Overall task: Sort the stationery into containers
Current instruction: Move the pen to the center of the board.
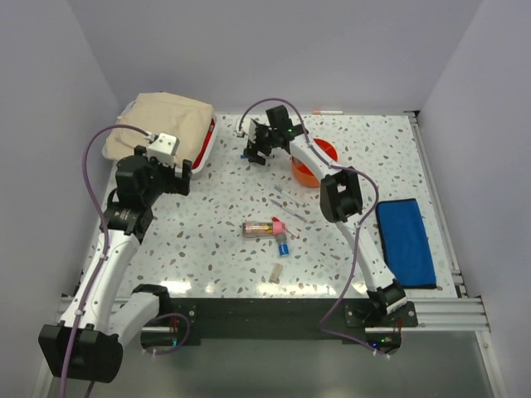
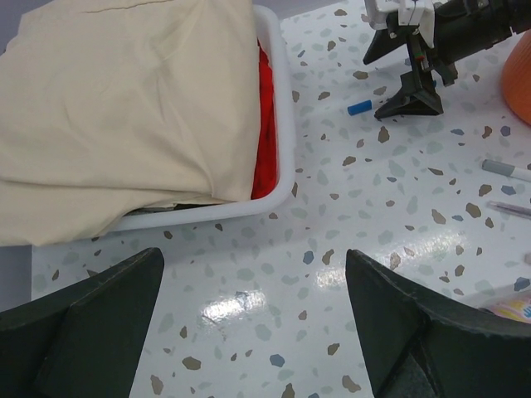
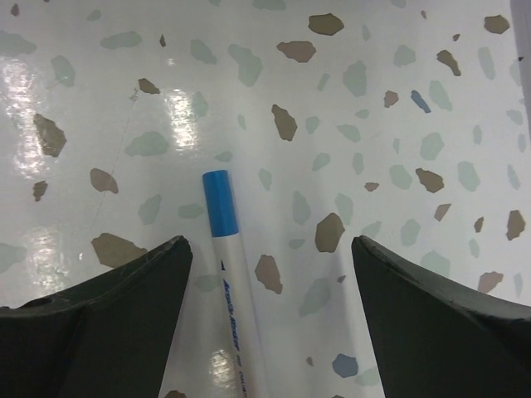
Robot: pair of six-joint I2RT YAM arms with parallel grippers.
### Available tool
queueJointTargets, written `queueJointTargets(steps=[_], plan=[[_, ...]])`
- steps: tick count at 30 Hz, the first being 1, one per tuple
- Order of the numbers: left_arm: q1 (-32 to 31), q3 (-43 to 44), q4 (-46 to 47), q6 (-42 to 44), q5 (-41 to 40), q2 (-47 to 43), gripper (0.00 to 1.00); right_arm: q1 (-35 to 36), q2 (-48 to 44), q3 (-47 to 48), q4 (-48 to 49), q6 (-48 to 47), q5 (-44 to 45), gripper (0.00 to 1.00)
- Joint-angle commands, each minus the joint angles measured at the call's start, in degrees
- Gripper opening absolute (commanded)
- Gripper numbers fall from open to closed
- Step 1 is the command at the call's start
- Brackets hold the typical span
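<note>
2 grippers, both spread and empty.

- **Beige cloth bundle** (image 2: pixel 124 108): piled in white tray (image 2: pixel 286 124) at far left of table (image 1: pixel 207 249). Left gripper (image 2: pixel 249 265) hovers just beside the tray, jaws wide, nothing between. Low risk, though a drift toward the tray could snag cloth.
- **Blue mat** (image 1: pixel 406 240): right side, well apart from the action, not a target.
- **Orange tub** (image 1: pixel 326 150): far centre, partly hidden by the right arm, which crosses over it. Swinging back with a load could bump or shove the tub.
- **Right gripper** (image 3: pixel 267 249): low over the table, fingers apart, straddling 1 blue-tipped pen (image 3: pixel 228 282).
  - The pen lies flat, closer to 1 finger than the other, and neither finger touches it.
  - Main risk: a thin round pen on a glossy top may roll or squirt out as the jaws close.
  - The nearer finger would push it sideways first, and the fingertips may scrape the surface.
  - If it is caught near an end, the pen could tilt and miss a compartment.
- **Remaining stationery, mid-table:** clear tube (image 1: pixel 257 227), pink marker (image 1: pixel 278 224), blue marker (image 1: pixel 284 246), thin pens (image 1: pixel 290 203) and small cap (image 1: pixel 278 271). 1 more pen (image 1: pixel 328 111) sits at the far edge. A low arm sweep or trailing cable could scatter these.
</note>
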Motion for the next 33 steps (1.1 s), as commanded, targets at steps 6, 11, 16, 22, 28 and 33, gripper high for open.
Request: queueJointTargets(steps=[6, 11, 16, 22, 28, 33], plan=[[0.4, -0.3, 5.1, -2.3, 1.4, 1.7, 0.96, 0.9, 1.0, 1.0, -10.3, -0.1, -1.4, 0.68], [0.4, 0.8, 5.5, -2.7, 1.6, 2.7, 0.96, 1.8, 1.2, 1.5, -14.1, -3.7, 0.2, 0.58], [0.4, 1.1, 5.6, -2.9, 2.2, 2.7, 0.97, 2.1, 1.5, 1.6, -17.9, -5.4, 1.5, 0.53], [0.5, 0.8, 5.8, -4.1, 3.1, 2.6, 0.97, 2.0, 1.8, 2.0, -20.9, -6.3, 2.5, 0.55], [1.1, -0.1, 7.1, -5.5, 4.2, 2.5, 0.97, 2.1, 2.5, 3.0, -22.8, -6.7, 4.4, 0.65], [1.2, 0.3, 7.8, -6.0, 5.7, 3.6, 0.97, 1.8, 3.0, 2.6, -19.3, -2.1, 7.9, 0.86]])
